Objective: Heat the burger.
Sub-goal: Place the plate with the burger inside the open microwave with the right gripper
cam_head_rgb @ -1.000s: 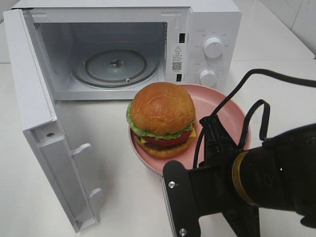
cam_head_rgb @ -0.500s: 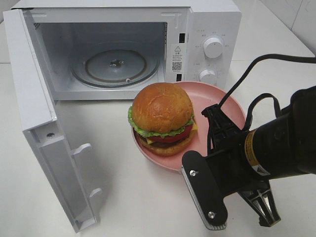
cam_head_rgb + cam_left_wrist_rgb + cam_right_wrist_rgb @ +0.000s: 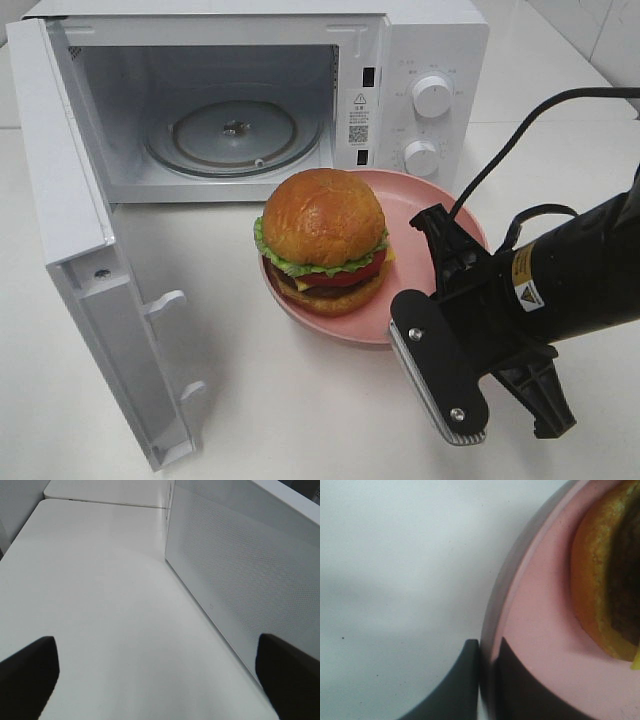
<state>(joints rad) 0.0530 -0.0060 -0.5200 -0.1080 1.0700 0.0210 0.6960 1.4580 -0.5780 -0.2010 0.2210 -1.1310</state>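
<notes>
The burger (image 3: 322, 240), with a glossy brown bun, lettuce and tomato, sits on the left part of a pink plate (image 3: 440, 200) in front of the open microwave (image 3: 230, 130). My right gripper (image 3: 440, 232) reaches in from the lower right and is shut on the plate's right rim. In the right wrist view its two dark fingertips pinch the plate rim (image 3: 520, 580) at the gripper (image 3: 489, 647), with the burger (image 3: 605, 580) just beyond. My left gripper (image 3: 157, 680) stands open over bare table, holding nothing, and is outside the exterior view.
The microwave door (image 3: 90, 260) swings open to the left, and its dotted outer face (image 3: 240, 570) shows at the right of the left wrist view. A glass turntable (image 3: 232, 135) lies inside the cavity. Two control knobs (image 3: 431, 96) sit on the right panel. The white table (image 3: 270, 400) runs around it.
My right arm has swung right and up in the exterior view, still gripping the plate rim. The plate and burger have shifted slightly left. The left gripper stays open.
</notes>
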